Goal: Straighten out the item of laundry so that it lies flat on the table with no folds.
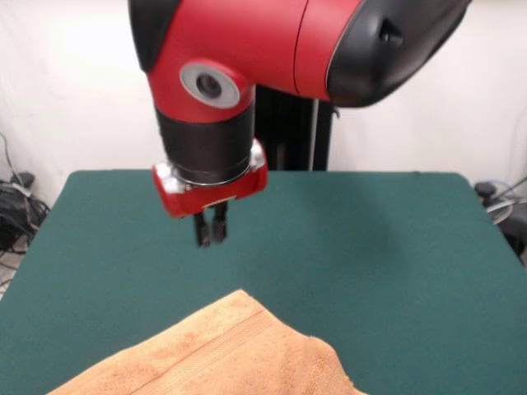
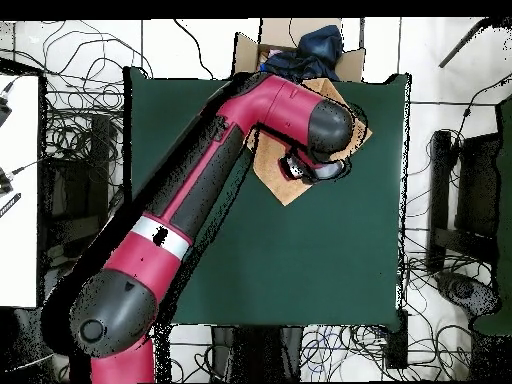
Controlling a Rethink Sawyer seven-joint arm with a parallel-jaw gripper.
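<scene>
On the big dark green table (image 1: 387, 247) with its soft, felt-like top lies a peach-orange terry-cloth towel (image 1: 222, 354). From the front camera the towel sits at the table's near edge. One pointed corner of it sticks up toward the middle of the table. The cloth looks fuzzy and bumpy, with a woven band running along one side. It is not flat: it has soft humps and a fold line, and its lower part runs off the picture.

Above the towel's pointed corner hangs the red and black robot arm. Its round black wrist ends in a red block with a shiny metal ring. Under that is the small black gripper (image 1: 211, 226). Its two thin fingers hang straight down, close together with nothing between them. They hang in the air above the green table top, just past the towel's corner, and do not touch the cloth.

From the overhead camera the towel (image 2: 283, 172) looks like a tan shape with straight edges, turned at a slant near one table edge. The arm's thick end covers much of it.
</scene>
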